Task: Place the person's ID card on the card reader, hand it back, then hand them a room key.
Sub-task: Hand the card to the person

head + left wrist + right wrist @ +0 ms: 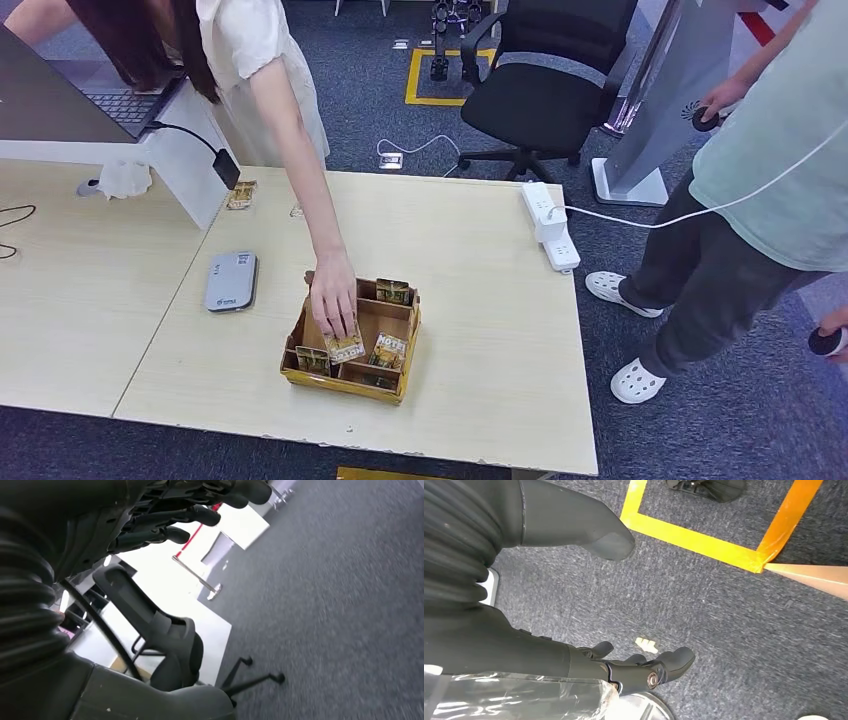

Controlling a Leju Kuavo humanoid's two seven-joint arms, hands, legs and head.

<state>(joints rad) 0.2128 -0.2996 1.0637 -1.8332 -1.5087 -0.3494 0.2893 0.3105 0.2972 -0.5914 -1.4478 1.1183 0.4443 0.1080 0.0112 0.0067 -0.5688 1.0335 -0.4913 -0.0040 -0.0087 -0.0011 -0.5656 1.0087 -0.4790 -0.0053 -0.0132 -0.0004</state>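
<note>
Dark fingers (200,515) of left hand (165,515) and right hand (634,667) spread loosely, grasping nothing.

I see a white power strip (550,226) lying near the far right corner of the table (480,400), with its white cable running off toward a person in a pale green shirt (790,150) standing at the right. A black office chair (545,85) stands on the grey carpet beyond the table. An open laptop (120,100) sits on a raised white stand at the far left. Yellow floor tape (704,542) marks the carpet.
</note>
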